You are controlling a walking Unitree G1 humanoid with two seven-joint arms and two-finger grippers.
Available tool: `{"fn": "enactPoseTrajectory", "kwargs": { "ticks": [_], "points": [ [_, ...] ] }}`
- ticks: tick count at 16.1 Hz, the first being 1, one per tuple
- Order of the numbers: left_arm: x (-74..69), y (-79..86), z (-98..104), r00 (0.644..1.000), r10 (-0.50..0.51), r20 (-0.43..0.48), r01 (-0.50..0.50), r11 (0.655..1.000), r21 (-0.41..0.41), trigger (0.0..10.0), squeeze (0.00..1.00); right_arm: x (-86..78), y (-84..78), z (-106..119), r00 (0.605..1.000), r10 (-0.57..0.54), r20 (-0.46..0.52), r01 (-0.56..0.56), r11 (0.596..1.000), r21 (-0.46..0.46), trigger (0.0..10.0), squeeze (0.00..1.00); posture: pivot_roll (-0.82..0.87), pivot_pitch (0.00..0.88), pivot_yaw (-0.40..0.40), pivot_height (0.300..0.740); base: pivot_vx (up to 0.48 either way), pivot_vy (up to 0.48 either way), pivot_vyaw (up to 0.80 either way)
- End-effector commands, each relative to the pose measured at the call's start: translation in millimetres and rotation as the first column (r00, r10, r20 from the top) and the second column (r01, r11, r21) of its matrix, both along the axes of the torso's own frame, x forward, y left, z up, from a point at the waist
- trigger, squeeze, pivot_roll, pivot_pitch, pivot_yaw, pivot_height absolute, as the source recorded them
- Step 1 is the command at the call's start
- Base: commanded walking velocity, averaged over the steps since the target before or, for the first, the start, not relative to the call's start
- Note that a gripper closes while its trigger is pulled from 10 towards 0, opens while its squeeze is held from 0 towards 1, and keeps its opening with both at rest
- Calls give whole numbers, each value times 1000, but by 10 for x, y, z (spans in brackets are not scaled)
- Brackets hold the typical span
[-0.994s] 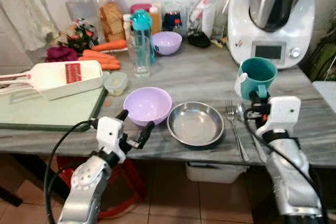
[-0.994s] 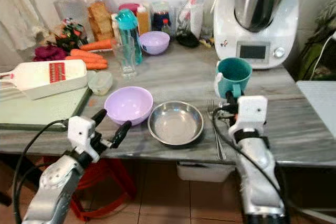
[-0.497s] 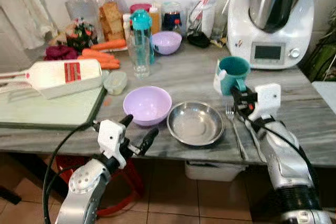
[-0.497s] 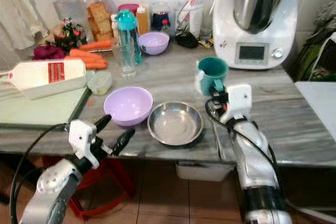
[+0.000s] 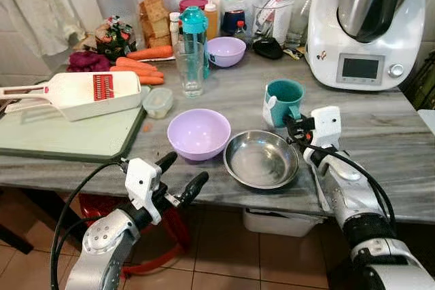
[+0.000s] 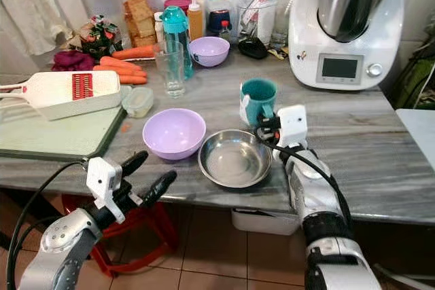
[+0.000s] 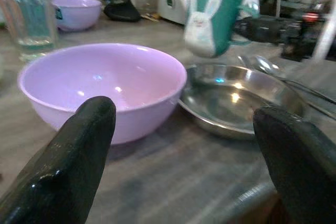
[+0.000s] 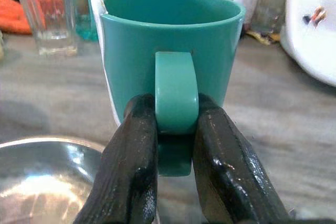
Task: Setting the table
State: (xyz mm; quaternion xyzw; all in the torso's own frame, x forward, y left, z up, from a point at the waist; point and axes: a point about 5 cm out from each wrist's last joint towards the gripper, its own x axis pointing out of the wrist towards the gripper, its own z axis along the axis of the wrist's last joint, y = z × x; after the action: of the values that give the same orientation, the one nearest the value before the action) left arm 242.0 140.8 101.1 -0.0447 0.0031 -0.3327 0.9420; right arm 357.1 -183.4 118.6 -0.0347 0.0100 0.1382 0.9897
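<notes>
My right gripper (image 5: 293,125) is shut on the handle of a teal mug (image 5: 282,100), which hangs just above the marble table (image 5: 231,96), behind the right rim of a steel dish (image 5: 261,159). The right wrist view shows both black fingers (image 8: 134,150) clamped on the handle (image 8: 174,95). A lilac bowl (image 5: 198,134) sits left of the dish. Open and holding nothing, my left gripper (image 5: 180,178) hovers at the table's front edge before that bowl (image 7: 102,85). A spoon (image 7: 262,65) lies right of the dish, under my right arm.
A green cutting board (image 5: 68,137) with a white slicer (image 5: 88,93) takes the table's left. A small lidded tub (image 5: 158,102), a glass (image 5: 191,69), carrots (image 5: 143,66), jars and a second lilac bowl (image 5: 226,51) stand behind. A white kitchen machine (image 5: 367,25) fills the back right.
My right gripper has carried the teal mug leftward, from right of the cutlery to behind the steel dish's right rim. The left gripper has stayed open near the front edge.
</notes>
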Motion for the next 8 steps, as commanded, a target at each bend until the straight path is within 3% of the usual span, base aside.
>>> {"fn": "enactPoseTrajectory", "kwargs": {
  "ticks": [1, 8],
  "points": [
    [-12, -8, 45, 1000, -28, 8, 28, 1000, -1, 10000, 0, 54, -8, 76, 1000, 7, 28, -7, 1000, 2, 10000, 0, 36, 0, 21, 740, 0, 0, 0],
    [-11, -51, 86, 998, -67, -12, 66, 998, -12, 10000, 0, 47, -50, -100, 999, -29, -33, 30, 999, 19, 10000, 0, 27, 0, 32, 740, 0, 0, 0]
  ]
}}
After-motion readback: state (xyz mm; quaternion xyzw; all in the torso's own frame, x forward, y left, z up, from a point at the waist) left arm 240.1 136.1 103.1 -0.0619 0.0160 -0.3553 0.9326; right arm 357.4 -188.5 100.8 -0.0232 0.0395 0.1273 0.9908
